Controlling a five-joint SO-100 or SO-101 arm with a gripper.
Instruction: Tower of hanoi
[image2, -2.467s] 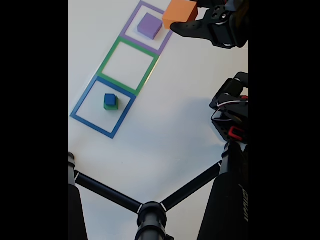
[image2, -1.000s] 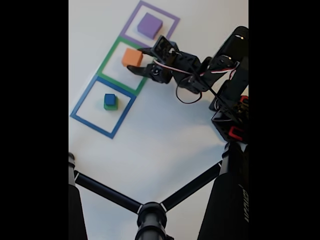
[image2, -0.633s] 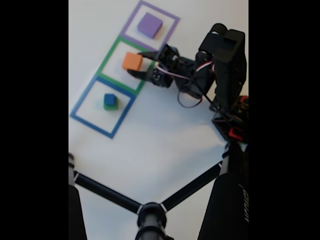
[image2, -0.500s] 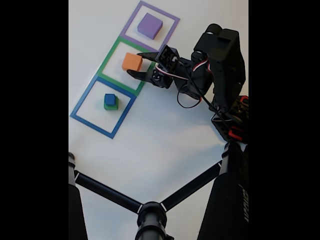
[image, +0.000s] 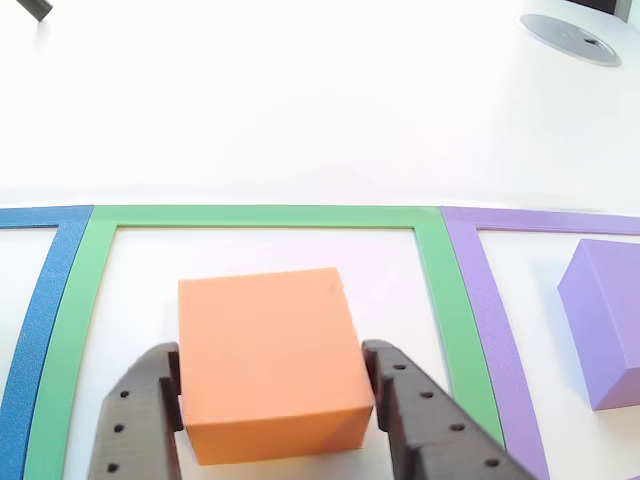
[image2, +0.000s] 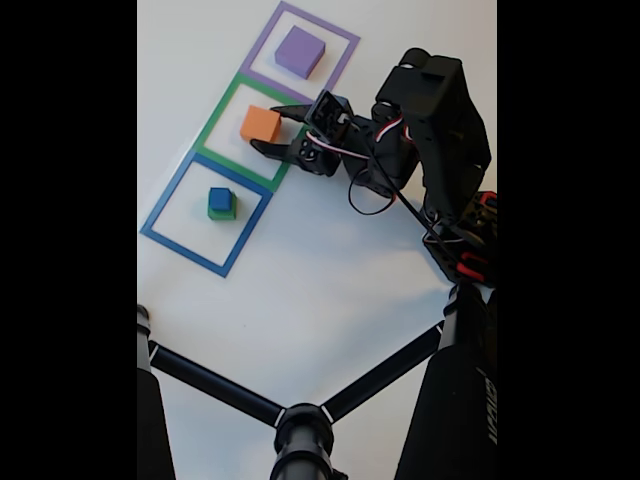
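Your black two-finger gripper (image: 272, 385) has the orange square foam block (image: 268, 362) filling the gap between its fingers, blocking forward travel. Just to its right in the other view sits the purple foam block (image: 605, 320). Beyond the orange block, bare white tabletop (image: 300, 110) lies open.

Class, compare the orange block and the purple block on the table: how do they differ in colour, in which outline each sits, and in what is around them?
The orange block sits inside the green outline; the purple block sits inside the purple outline. The gripper straddles the orange block, a finger at each side; the purple block stands alone. Both are plain, square-topped blocks resting flat on the white table.
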